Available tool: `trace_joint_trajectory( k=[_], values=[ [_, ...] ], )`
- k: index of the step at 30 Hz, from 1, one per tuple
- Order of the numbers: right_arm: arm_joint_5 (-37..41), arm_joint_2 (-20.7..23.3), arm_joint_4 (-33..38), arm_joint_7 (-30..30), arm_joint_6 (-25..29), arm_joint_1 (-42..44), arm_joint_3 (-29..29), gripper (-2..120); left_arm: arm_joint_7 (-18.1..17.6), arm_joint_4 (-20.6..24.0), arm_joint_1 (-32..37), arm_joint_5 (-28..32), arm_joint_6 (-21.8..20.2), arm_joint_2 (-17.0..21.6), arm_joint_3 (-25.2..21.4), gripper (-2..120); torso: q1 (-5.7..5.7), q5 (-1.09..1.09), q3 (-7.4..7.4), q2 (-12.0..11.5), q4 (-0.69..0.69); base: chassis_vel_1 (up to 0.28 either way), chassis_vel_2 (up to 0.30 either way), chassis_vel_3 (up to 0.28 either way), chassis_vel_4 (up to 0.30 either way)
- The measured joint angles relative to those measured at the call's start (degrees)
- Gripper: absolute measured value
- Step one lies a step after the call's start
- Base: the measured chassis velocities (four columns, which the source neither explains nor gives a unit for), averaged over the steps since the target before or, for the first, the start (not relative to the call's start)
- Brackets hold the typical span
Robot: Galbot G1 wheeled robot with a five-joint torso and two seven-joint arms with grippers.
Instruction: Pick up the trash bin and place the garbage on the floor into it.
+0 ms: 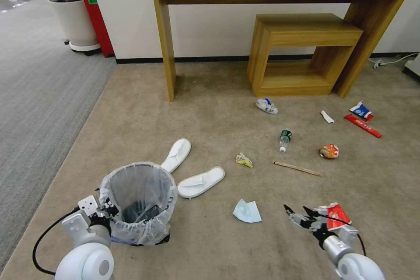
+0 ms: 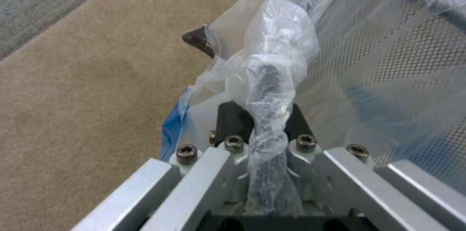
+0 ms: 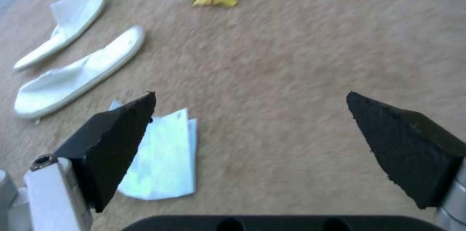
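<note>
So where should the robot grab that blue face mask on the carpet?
Probably from straight above: the blue face mask lies flat on the floor, so the open right gripper should pinch its slightly raised folded edge.

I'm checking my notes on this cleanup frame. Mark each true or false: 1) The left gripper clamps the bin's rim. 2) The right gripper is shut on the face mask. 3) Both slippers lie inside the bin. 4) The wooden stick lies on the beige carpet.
1) True: the left gripper is shut on the bagged rim of the small round black trash bin.
2) False: the right gripper is open above the blue face mask.
3) False: the white slippers lie on the beige carpet beside it.
4) True: wooden stick.
</note>
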State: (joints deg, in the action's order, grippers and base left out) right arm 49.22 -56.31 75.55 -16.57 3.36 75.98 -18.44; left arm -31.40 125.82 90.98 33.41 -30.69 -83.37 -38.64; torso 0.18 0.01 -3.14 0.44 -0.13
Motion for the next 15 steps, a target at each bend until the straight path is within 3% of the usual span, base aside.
trace_joint_trajectory(
  k=[15],
  values=[
    [-1.14, -2.83, -11.52, -4.44, 3.24, -10.15, 10.93, 98, 0.11, -0.17, 0.56, -1.27, 0.50, -1.19, -0.22, 2, 0.00, -0.03, 0.00, 0.00, -0.01, 0.000, 0.000, 0.000, 0.000]
  ],
)
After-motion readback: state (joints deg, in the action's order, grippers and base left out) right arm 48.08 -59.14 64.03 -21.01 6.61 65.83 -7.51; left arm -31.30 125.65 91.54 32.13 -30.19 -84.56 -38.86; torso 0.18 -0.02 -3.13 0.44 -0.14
